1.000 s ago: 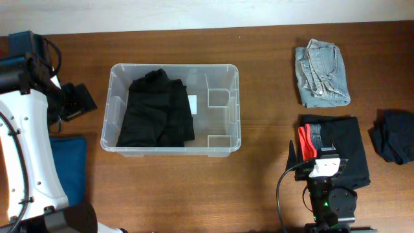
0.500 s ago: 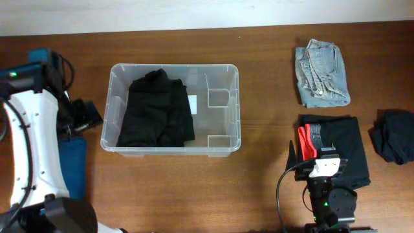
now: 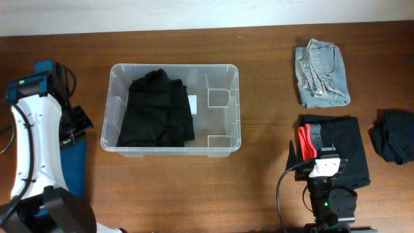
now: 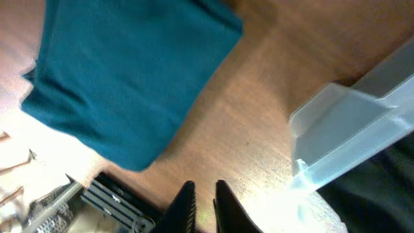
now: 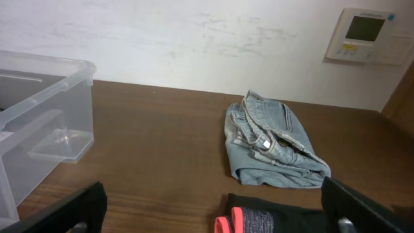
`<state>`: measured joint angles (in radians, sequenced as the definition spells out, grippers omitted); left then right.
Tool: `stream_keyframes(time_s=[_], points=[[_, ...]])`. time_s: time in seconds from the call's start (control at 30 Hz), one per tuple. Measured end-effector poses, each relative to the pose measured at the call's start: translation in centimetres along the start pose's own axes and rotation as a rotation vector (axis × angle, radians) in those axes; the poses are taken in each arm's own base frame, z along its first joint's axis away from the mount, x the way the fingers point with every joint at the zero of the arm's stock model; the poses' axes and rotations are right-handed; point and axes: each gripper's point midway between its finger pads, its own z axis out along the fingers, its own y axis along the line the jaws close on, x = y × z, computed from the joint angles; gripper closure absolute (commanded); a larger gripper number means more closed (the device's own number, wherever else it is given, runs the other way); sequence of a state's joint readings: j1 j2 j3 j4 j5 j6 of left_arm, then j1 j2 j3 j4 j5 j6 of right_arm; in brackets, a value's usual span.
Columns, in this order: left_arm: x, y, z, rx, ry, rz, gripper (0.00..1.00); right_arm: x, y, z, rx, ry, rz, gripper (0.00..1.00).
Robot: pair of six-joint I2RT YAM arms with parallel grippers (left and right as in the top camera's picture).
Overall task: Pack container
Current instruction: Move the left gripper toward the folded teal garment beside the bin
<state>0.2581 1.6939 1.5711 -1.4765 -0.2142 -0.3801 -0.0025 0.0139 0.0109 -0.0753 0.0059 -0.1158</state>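
The container [image 3: 233, 107] is a clear plastic bin left of the table's middle, with a folded black garment [image 3: 158, 110] lying in its left half. My left gripper [image 3: 76, 124] hangs just left of the bin, over the wood. In the left wrist view my left gripper [image 4: 202, 206] is shut with nothing between its fingers, the bin's corner [image 4: 343, 129] stands to its right and a teal cloth [image 4: 129, 71] lies ahead. My right gripper [image 5: 212, 189] is open and empty, low over a red and grey item [image 5: 252, 221].
Folded light jeans [image 3: 321, 73] lie at the back right. A black folded garment [image 3: 346, 152] with the red and grey item [image 3: 309, 139] on its left edge sits under my right arm. A dark bundle [image 3: 394, 136] rests at the right edge. The teal cloth [image 3: 74, 162] lies front left.
My left gripper has shut and its arm has swung toward the table's front, from beside the middle of the bin's left side to beside its near left corner. The right arm has not moved.
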Motion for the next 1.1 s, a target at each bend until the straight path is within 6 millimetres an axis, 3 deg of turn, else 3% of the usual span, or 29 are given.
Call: stream_keyframes(time_s=[0.5, 1.1], points=[[3.6, -1.3, 5.4, 0.034, 0.145, 0.023, 0.99, 0.0, 0.0, 0.0, 0.0, 0.0, -0.001, 0.02], [4.3, -6.7, 5.0, 0.183, 0.123, 0.144, 0.99, 0.0, 0.0, 0.0, 0.0, 0.0, 0.0, 0.02]])
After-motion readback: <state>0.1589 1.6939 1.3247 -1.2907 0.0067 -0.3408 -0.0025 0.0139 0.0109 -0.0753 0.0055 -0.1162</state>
